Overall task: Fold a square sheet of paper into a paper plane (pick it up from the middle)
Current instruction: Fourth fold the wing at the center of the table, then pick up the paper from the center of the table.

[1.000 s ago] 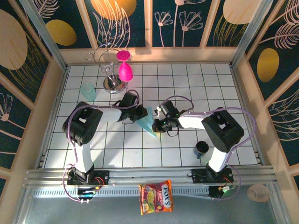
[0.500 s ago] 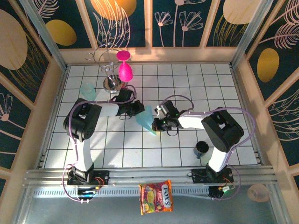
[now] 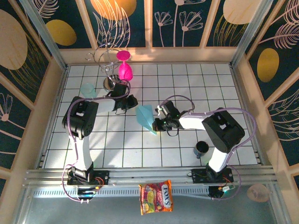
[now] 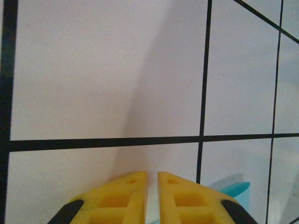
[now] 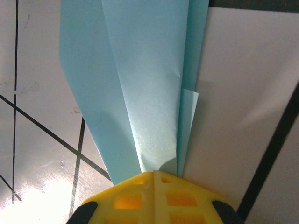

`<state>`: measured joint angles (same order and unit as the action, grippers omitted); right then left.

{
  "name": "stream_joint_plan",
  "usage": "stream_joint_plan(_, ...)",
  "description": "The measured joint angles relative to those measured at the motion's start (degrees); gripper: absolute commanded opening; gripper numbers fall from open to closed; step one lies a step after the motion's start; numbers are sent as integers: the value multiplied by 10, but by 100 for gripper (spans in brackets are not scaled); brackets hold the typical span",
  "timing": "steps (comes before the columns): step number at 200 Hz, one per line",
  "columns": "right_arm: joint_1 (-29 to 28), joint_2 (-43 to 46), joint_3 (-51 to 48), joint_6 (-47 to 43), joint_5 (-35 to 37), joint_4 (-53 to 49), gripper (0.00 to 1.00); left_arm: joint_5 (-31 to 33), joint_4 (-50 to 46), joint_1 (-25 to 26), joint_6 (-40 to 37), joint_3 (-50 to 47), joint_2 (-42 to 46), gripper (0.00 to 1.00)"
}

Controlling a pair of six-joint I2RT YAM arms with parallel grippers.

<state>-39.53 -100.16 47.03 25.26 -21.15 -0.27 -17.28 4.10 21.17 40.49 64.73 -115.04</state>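
you are looking at a staged robot test cell, not a home or shop. the white grid-tiled table is boxed in by walls printed with gold leaves and flowers on dark blue, framed with metal posts. an aluminium rail runs along the near edge, and both arm bases are bolted to it with loose cables.

We're looking over the bystanders on the grid table.
A pink goblet is hanging off the wire rack, a teal cup sitting beside it; a dark cup and candy bag are waiting nearer us.
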Motion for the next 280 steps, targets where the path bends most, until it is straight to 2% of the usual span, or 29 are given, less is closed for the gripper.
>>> stream_joint_plan(23, 2, 9, -2, -2, 1, -10, 3, 2, 3, 0, 1, -10, 10, 17)
stream_joint_plan(50, 15, 25, -2, 11, -10, -21, 16, 2, 28, 0, 26, -74, 73, 22)
stream_joint_plan(79, 48, 76, -2, 48, -38, 35, 34, -2, 87, 2, 79, -173, 169, 29)
stream_joint_plan(96, 67, 96, 0, 54, -50, 74, 37, -4, 124, 2, 111, -222, 213, 33)
stream_joint_plan(121, 87, 76, 9, 50, -68, 95, 39, -10, 170, 6, 149, -272, 246, 37)
stream_joint_plan(146, 103, 28, 22, 37, -90, 94, 39, -20, 200, 14, 177, -306, 259, 41)
stream_joint_plan(164, 106, -6, 38, 24, -103, 90, 35, -24, 214, 22, 195, -321, 263, 43)
stream_joint_plan(259, 106, -94, 80, -9, -178, 95, 19, -47, 268, 35, 233, -337, 264, 44)
stream_joint_plan(280, 106, -98, 80, -10, -189, 97, 10, -48, 270, 37, 233, -337, 264, 44)
